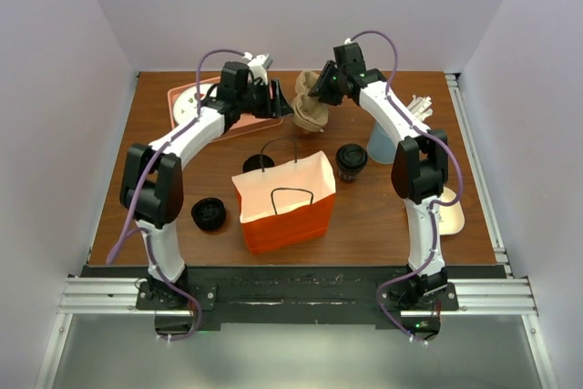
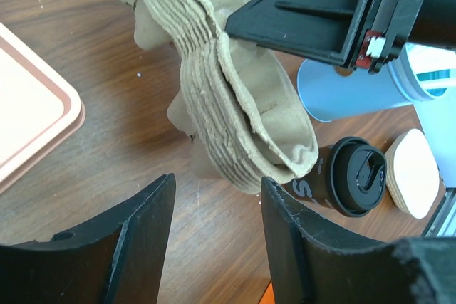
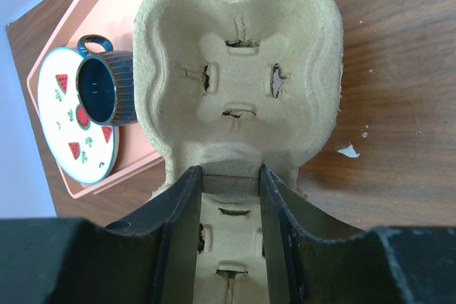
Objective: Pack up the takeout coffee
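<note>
The takeout coffee, a dark cup with a black sip lid, stands upright on the table just right of the open orange paper bag. It also shows in the left wrist view, below a stack of tan pulp cup carriers. My right gripper is shut on the centre ridge of the top carrier, and the stack stands tilted. My left gripper hangs open just short of the stack's lower edge, with nothing between its fingers.
A pink tray at the back left holds a watermelon plate and a dark mug. A pale blue cup stands upright at the right. A black cup sits left of the bag and another dark round piece sits behind it.
</note>
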`<state>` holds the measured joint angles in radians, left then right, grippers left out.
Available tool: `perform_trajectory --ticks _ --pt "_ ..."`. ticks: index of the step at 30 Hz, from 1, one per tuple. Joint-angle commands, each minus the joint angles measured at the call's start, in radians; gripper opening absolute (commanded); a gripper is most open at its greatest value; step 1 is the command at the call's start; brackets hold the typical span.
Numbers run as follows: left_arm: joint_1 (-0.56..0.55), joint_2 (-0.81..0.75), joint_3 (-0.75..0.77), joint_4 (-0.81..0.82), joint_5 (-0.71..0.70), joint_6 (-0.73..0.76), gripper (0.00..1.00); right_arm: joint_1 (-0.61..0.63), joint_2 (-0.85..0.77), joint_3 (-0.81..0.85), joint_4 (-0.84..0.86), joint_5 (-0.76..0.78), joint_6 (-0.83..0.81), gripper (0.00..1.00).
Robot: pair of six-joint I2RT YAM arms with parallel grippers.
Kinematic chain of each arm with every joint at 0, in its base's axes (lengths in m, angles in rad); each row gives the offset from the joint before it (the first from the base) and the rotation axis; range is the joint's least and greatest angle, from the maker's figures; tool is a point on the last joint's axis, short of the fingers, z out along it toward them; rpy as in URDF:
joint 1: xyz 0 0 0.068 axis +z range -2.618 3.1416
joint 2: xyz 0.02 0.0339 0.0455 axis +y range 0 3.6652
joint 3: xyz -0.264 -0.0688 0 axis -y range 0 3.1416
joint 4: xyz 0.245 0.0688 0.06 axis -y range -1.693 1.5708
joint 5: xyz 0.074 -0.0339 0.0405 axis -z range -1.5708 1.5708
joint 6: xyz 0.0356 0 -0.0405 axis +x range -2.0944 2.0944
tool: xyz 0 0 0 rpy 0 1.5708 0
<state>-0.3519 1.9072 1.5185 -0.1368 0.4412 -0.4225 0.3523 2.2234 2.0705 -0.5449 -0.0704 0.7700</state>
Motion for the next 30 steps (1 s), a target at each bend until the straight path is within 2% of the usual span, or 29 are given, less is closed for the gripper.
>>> perform_trajectory --ticks 1,15,30 --pt "0.001 0.019 0.066 0.031 0.01 0.034 0.56 0.001 -0.071 0.04 0.066 -0.008 0.023 0.27" --pt "0.001 0.084 0.112 0.031 0.021 0.024 0.54 -0.001 -0.07 0.049 0.069 -0.029 0.031 0.27" --pt "-0.015 0.139 0.157 -0.026 -0.062 0.047 0.54 -0.004 -0.065 0.076 0.043 -0.022 0.002 0.27"
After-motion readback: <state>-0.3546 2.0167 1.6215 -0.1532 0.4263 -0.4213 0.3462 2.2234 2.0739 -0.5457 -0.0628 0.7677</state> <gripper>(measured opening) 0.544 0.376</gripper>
